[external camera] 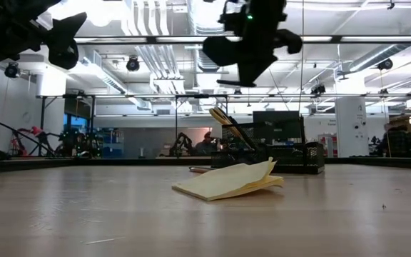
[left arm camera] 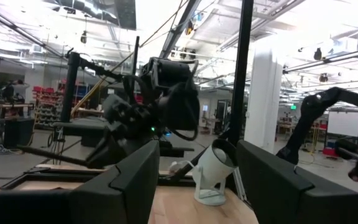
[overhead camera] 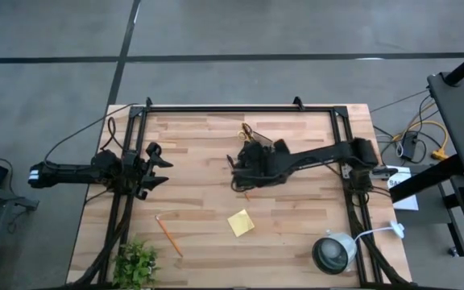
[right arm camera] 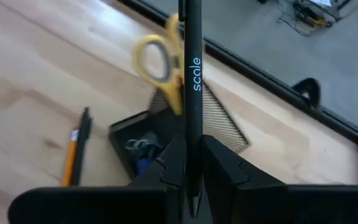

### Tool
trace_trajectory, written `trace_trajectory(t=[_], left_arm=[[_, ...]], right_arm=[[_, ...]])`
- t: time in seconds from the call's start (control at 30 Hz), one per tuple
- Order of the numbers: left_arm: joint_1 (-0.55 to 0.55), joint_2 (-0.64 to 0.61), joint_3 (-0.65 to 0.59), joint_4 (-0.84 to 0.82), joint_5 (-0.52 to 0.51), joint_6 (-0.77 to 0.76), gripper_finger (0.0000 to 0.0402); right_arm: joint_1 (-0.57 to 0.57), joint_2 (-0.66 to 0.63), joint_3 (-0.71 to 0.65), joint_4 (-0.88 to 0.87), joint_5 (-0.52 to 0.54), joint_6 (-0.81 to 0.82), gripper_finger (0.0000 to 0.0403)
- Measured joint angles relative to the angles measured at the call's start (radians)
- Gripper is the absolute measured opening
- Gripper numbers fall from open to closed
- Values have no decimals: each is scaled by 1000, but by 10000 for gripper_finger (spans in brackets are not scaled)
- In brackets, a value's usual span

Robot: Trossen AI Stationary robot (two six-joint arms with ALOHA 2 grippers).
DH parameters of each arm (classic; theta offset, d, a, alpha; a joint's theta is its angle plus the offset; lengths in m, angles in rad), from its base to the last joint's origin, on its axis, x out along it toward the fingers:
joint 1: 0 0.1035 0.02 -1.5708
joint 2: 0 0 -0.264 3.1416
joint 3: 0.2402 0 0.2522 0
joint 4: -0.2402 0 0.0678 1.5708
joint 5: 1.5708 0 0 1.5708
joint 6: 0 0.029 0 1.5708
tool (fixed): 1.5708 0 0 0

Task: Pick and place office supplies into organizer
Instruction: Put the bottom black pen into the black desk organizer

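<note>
high view: right gripper (overhead camera: 244, 169) over the organizer (overhead camera: 266, 153) at table centre; sticky-note pad (overhead camera: 241, 222) at its six o'clock; left gripper (overhead camera: 156, 167) parked at nine, released. right wrist view: clenched on a black pen (right arm camera: 193, 81), upright above the pen cup beside the scissors (right arm camera: 159, 62). best lowered straight, released only inside.

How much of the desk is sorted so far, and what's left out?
Done: the scissors stand in the organizer, and clips lie in its tray. In hand: the right end effector, above the organizer, is shut on a black pen. Left: a sticky pad, a pencil near the plant, and a pencil and pen beside the organizer. The left end effector waits open at the left.
</note>
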Motion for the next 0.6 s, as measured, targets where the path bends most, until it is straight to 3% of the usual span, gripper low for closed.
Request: trace_trajectory(t=[0.2, 0.4, 0.6], left_arm=[[0, 0, 0, -1, 0, 0, 201], [0, 0, 0, 0, 0, 0, 201], [0, 0, 0, 0, 0, 0, 201]], right_arm=[[-27, -149, -171, 69, -57, 41, 29], [-103, -345, -425, 442, -205, -172, 29], [-251, -491, -647, 750, -359, -303, 29]])
